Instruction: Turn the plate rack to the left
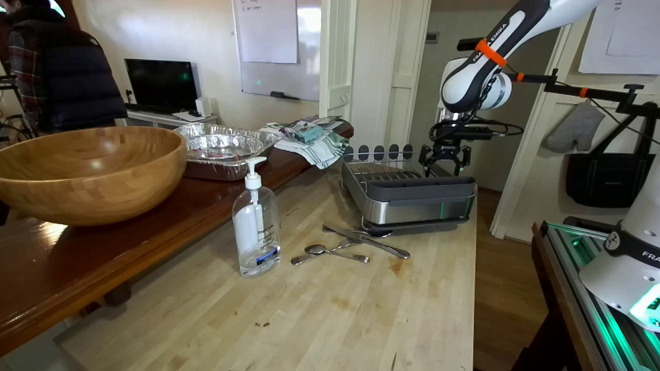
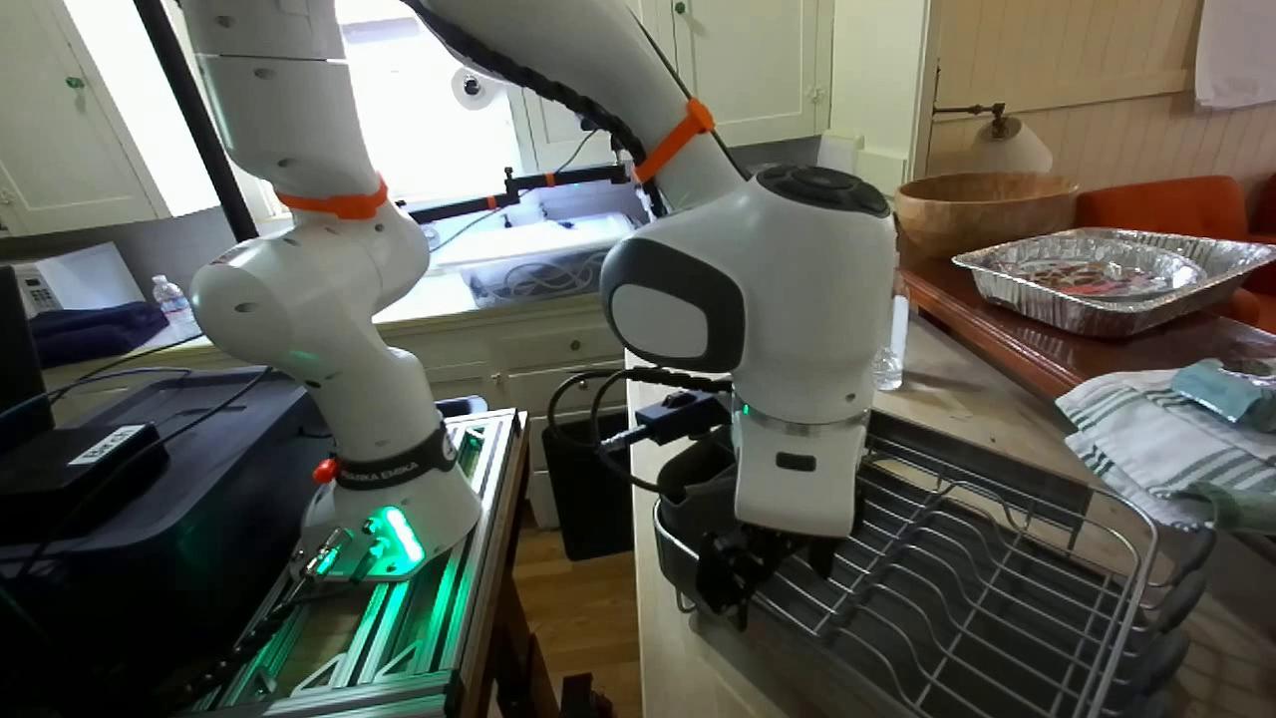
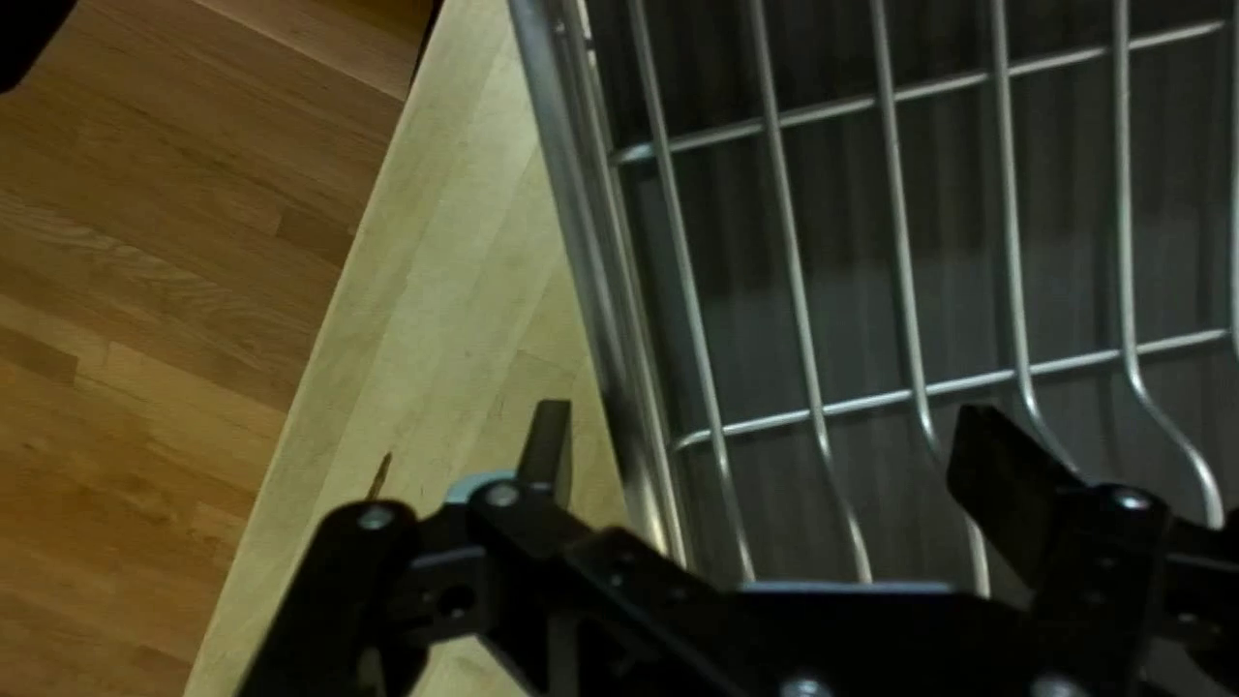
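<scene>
Plate rack [image 3: 852, 310] partly beyond the wrist view's edges, bottle lettering [image 1: 265, 234] illegible

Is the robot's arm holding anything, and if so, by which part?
Nothing is held: the jaws stand open, and in the wrist view the rim of the plate rack runs between them.

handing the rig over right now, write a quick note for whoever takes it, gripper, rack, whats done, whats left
Gripper: open, holding nothing; in the wrist view its jaws stand either side of a side rim of the plate rack, one over the table, one over the rack. How low they reach is unclear.
Plate rack: upright on the table near its edge, loose cutlery close by.
Done: gripper lined up at the rim; whether any turn has been made, I cannot tell.
Left: probably close on the rim, then turn the rack left, minding the cutlery.
</scene>
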